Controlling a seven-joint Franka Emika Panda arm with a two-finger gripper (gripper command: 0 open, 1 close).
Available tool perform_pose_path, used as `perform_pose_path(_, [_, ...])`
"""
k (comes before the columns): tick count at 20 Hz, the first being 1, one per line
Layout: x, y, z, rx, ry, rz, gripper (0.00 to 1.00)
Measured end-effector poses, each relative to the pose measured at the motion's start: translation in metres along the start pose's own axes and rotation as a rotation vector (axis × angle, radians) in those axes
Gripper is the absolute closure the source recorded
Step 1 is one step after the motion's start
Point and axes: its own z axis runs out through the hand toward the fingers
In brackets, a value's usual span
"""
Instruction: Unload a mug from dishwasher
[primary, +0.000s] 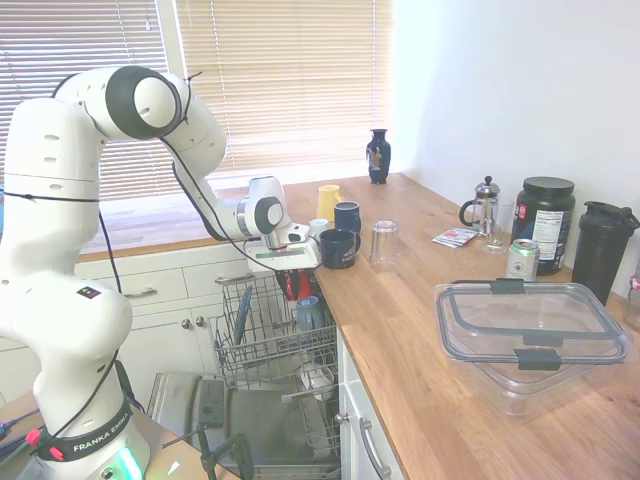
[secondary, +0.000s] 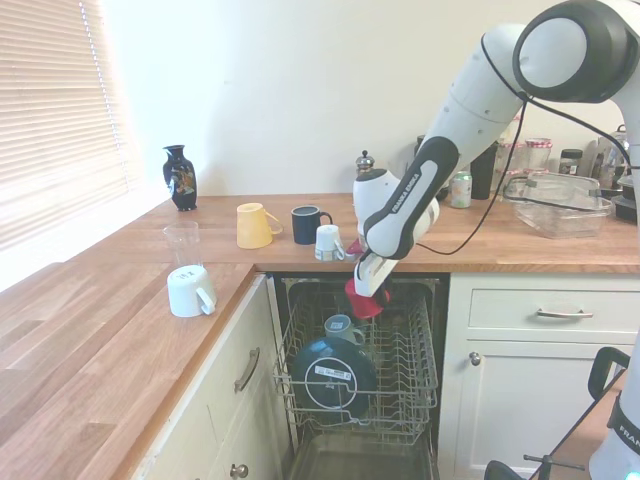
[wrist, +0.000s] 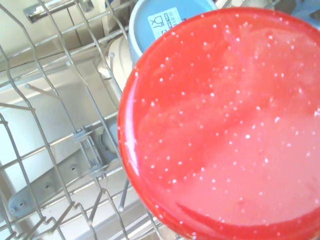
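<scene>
The red mug (secondary: 365, 299) hangs just above the dishwasher's grey wire rack (secondary: 405, 372), close under the counter edge. My gripper (secondary: 372, 278) is shut on it from above. The first exterior view shows the same mug (primary: 297, 284) under my gripper (primary: 291, 264), over the rack (primary: 262, 345), with the drop-down door (primary: 262, 430) open below. In the wrist view the mug's speckled red base (wrist: 220, 125) fills most of the picture. A grey-blue cup (wrist: 165, 20) sits in the rack beyond it.
In the rack sit a grey-blue cup (secondary: 340, 327) and a round dark blue dish (secondary: 332, 378). On the counter stand a yellow mug (secondary: 253, 225), navy mug (secondary: 308, 224), small white cup (secondary: 329, 242), glass (secondary: 182, 242), white mug (secondary: 192, 290), vase (secondary: 180, 177) and clear lidded container (primary: 530, 335).
</scene>
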Motion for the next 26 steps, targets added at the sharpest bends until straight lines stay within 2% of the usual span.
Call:
perform_pose_path(8, [-0.030, 0.015, -0.032, 0.035, 0.032, 0.034, 1.00])
perform_pose_path(19, [-0.046, 0.074, -0.052, 0.115, 0.036, 0.153, 1.00])
perform_pose_path(26, [-0.051, 0.100, -0.085, 0.161, 0.061, 0.195, 1.00])
